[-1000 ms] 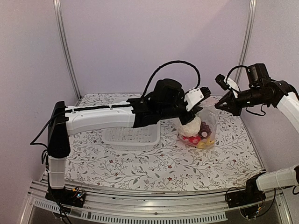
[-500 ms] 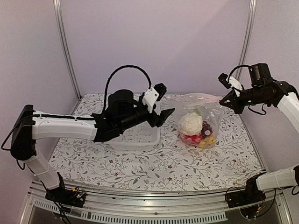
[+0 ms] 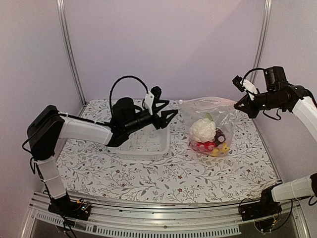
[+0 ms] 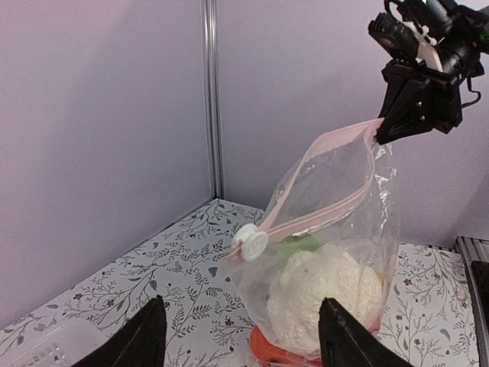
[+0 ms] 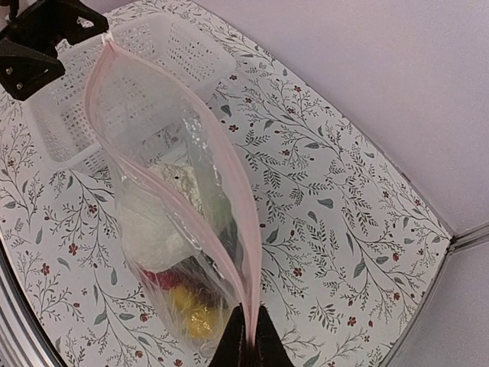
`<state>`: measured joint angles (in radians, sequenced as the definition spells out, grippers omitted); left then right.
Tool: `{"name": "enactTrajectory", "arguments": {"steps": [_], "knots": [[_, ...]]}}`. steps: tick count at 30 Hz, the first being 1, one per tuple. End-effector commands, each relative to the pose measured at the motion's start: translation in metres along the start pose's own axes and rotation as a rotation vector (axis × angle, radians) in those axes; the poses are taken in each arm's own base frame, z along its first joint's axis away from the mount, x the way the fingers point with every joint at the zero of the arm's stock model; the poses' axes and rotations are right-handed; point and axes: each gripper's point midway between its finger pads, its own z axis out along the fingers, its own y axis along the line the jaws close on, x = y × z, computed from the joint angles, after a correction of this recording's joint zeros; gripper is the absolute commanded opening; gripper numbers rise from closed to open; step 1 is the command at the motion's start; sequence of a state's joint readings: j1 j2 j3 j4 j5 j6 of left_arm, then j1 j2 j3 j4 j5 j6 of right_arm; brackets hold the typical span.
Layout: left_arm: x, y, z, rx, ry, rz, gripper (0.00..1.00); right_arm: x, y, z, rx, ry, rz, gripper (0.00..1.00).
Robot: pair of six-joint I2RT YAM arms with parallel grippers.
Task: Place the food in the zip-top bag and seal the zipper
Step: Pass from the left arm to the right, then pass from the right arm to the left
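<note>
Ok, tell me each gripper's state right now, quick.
Left gripper: open, empty.
Right gripper: closed on the bag's top corner.

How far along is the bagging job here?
Done: the food sits inside the bag. In hand: the right gripper pinches one end of the zipper; the left gripper is open, off the bag. Left: the zipper gapes, so sealing remains.

Food (image 3: pixel 205 135) sits in the zip-top bag (image 3: pixel 199 107), right of the basket (image 3: pixel 144 151).
</note>
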<state>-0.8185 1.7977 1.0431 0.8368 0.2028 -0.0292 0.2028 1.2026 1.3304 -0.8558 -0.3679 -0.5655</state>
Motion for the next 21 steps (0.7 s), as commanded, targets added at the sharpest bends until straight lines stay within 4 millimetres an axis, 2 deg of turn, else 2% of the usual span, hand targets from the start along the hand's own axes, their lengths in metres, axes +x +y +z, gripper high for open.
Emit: {"name": "enactTrajectory", "arguments": {"steps": [1,7,16,21], "knots": [[0.003,-0.001,0.018,0.129,-0.071,-0.052,0.67,-0.009,-0.016,-0.002,0.053,-0.017,0.019,0.04],[0.015,0.006,0.042,0.229,-0.089,-0.101,0.58,-0.01,-0.02,0.002,0.056,-0.011,0.038,0.04],[0.019,0.002,0.055,0.323,-0.111,-0.113,0.45,-0.01,-0.025,0.008,0.059,0.002,0.062,0.04],[0.021,0.002,0.059,0.339,-0.104,-0.12,0.34,-0.012,-0.027,0.01,0.054,0.0,0.075,0.04]]}}
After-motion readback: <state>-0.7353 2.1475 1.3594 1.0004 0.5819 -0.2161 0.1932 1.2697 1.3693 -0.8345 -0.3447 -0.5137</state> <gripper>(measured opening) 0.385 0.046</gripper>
